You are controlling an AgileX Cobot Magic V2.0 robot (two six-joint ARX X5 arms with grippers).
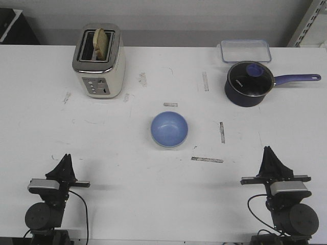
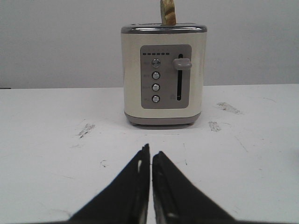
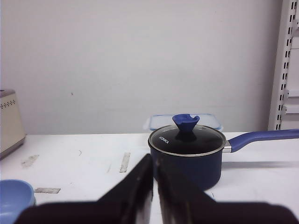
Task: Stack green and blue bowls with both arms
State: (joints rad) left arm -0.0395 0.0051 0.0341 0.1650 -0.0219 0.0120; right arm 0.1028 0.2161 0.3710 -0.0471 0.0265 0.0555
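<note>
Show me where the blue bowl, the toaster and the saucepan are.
blue bowl (image 1: pixel 169 129), front view, inner bottom.
toaster (image 2: pixel 163 77), left wrist view, control panel.
saucepan (image 3: pixel 187 158), right wrist view, side wall.

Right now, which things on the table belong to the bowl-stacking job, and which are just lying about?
Job:
blue bowl, mid-table; a pale rim shows under it, no separate green bowl in view
left gripper, shut
right gripper, shut

Lying about:
toaster with bread
saucepan, lidded
clear container

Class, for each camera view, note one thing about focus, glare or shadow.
Front view: even light, faint glare on the saucepan lid. Left wrist view: toaster sharp, fingers soft-edged. Right wrist view: fingers blurred, saucepan sharper.
</note>
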